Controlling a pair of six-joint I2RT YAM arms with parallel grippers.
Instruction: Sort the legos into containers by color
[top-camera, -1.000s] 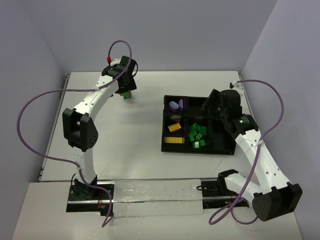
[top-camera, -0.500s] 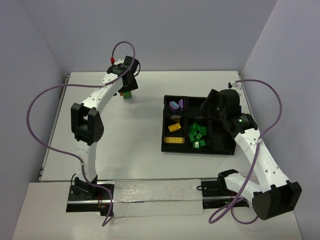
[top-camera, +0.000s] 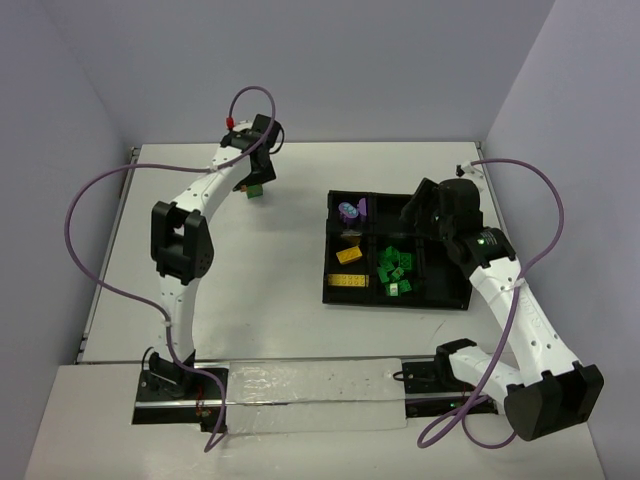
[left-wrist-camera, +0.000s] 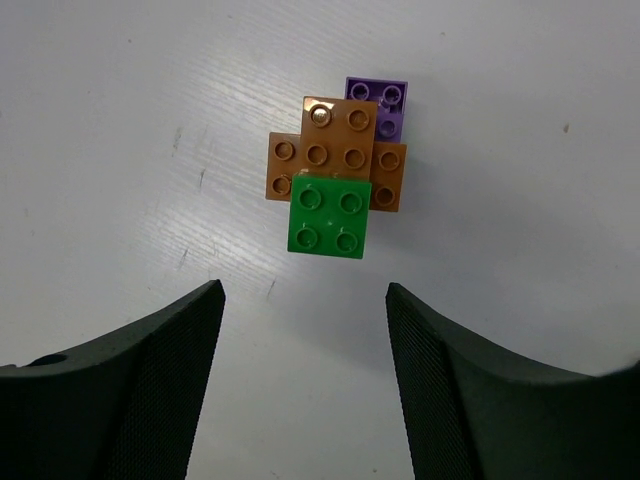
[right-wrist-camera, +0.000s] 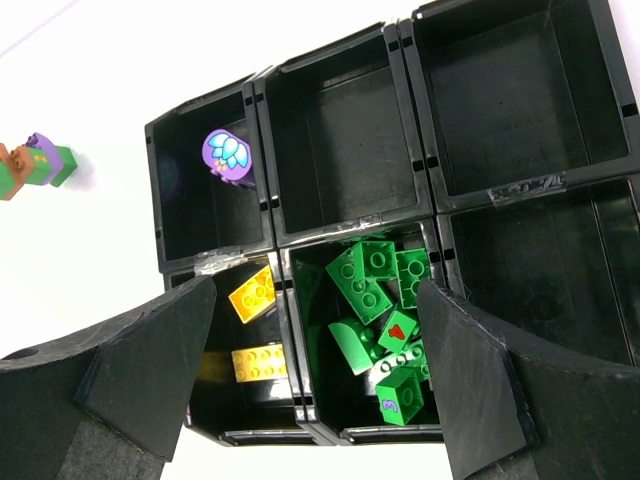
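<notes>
A joined cluster of bricks lies on the white table: a green brick (left-wrist-camera: 329, 216) on top of orange bricks (left-wrist-camera: 325, 155) with a purple brick (left-wrist-camera: 381, 105) behind. In the top view it lies at the back, left (top-camera: 256, 189) of centre. My left gripper (left-wrist-camera: 303, 375) is open and empty, hovering just above and short of the cluster. The black tray (top-camera: 330, 250) holds a purple piece (right-wrist-camera: 228, 156), yellow bricks (right-wrist-camera: 252, 294) and several green bricks (right-wrist-camera: 375, 300) in separate compartments. My right gripper (right-wrist-camera: 315, 385) is open and empty above the tray.
The tray's three other compartments (right-wrist-camera: 330, 140) hold nothing. The cluster also shows at the left edge of the right wrist view (right-wrist-camera: 35, 165). Purple cables loop beside both arms. Walls close the table at the back and sides.
The left arm has shifted a little toward the back right, bringing its gripper over the brick cluster. The right arm and the tray's contents have not moved.
</notes>
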